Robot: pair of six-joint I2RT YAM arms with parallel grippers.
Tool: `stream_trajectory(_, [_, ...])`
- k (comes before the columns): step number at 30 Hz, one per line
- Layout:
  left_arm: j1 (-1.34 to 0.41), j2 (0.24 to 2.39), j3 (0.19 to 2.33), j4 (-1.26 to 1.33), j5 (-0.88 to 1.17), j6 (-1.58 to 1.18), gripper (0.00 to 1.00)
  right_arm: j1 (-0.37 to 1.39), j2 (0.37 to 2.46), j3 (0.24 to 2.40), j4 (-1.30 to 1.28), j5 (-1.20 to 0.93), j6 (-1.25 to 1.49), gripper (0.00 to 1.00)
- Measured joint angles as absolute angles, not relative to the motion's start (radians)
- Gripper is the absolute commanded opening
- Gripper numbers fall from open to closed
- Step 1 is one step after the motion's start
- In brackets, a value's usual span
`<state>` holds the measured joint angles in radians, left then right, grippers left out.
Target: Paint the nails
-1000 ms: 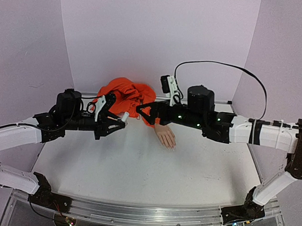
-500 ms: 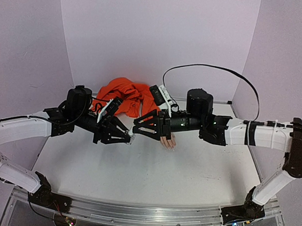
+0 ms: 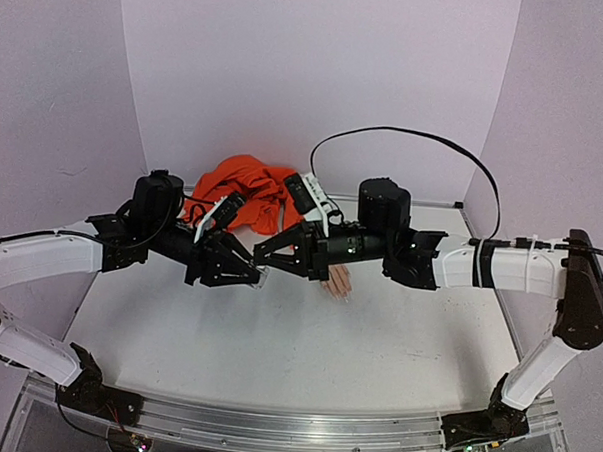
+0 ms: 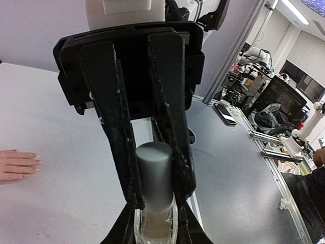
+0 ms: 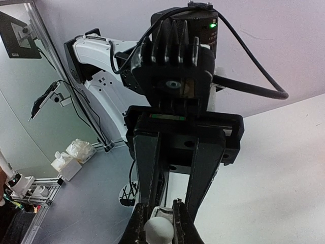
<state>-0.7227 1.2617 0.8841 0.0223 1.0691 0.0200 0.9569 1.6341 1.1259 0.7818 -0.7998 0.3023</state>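
Observation:
A small clear bottle (image 4: 155,226) with a grey-white cap (image 4: 154,170) hangs above the table between the two arms. My left gripper (image 4: 155,223) is shut on the bottle's glass body. From the opposite side my right gripper (image 5: 159,224) is shut on the cap (image 5: 159,233). In the top view both grippers, left (image 3: 247,275) and right (image 3: 270,262), meet at the bottle (image 3: 263,278). The flesh-coloured mannequin hand (image 3: 337,281) lies flat just right of them, mostly under the right arm. Its pale nails (image 4: 36,158) show at the left wrist view's left edge.
The orange sleeve (image 3: 245,187) is bunched at the back of the white table (image 3: 295,366), behind the left gripper. Lilac walls close the back and both sides. A black cable (image 3: 406,135) arches over the right arm.
My right gripper has swung left from above the mannequin hand to the bottle and shut on its cap. The left gripper carried the bottle slightly right, then held still.

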Motion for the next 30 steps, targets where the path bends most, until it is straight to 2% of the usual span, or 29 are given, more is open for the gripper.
stream_trajectory(4, [-0.727, 1.222, 0.876, 0.008, 0.946, 0.030, 0.00, 0.956, 1.636, 1.126, 0.789, -0.748, 0.311, 0.00])
stream_trajectory(6, [-0.736, 1.179, 0.859, 0.004, 0.803, 0.047, 0.00, 0.962, 1.639, 1.126, 0.797, -0.658, 0.333, 0.00])
stream_trajectory(9, [-0.756, 1.127, 0.834, 0.005, 0.542, 0.091, 0.00, 0.987, 1.657, 1.140, 0.804, -0.462, 0.393, 0.00])
stream_trajectory(14, [-0.789, 1.084, 0.796, 0.009, 0.179, 0.196, 0.00, 1.102, 1.764, 1.297, 0.694, 0.035, 0.546, 0.00])
stream_trajectory(17, [-0.802, 1.063, 0.789, -0.004, 0.044, 0.252, 0.00, 1.158, 1.843, 1.421, 0.627, 0.242, 0.605, 0.00])
stream_trajectory(20, [-0.815, 1.056, 0.789, -0.006, -0.007, 0.280, 0.00, 1.179, 1.863, 1.466, 0.589, 0.319, 0.636, 0.00])
stream_trajectory(21, [-0.820, 1.055, 0.789, -0.002, -0.012, 0.287, 0.00, 1.183, 1.863, 1.470, 0.581, 0.332, 0.639, 0.02])
stream_trajectory(22, [-0.822, 1.055, 0.789, 0.001, -0.014, 0.291, 0.00, 1.185, 1.863, 1.473, 0.577, 0.339, 0.640, 0.15])
stream_trajectory(23, [-0.822, 1.054, 0.789, 0.001, -0.014, 0.292, 0.00, 1.185, 1.862, 1.473, 0.577, 0.340, 0.636, 0.34])
stream_trajectory(24, [-0.822, 1.054, 0.789, 0.000, -0.011, 0.292, 0.00, 1.185, 1.861, 1.472, 0.576, 0.337, 0.632, 0.41])
stream_trajectory(28, [-0.793, 1.054, 0.789, 0.004, -0.030, 0.288, 0.00, 1.168, 1.805, 1.409, 0.556, 0.221, 0.577, 0.64])
stream_trajectory(30, [-0.777, 1.054, 0.789, 0.005, -0.002, 0.287, 0.00, 1.149, 1.748, 1.354, 0.548, 0.112, 0.538, 0.69])
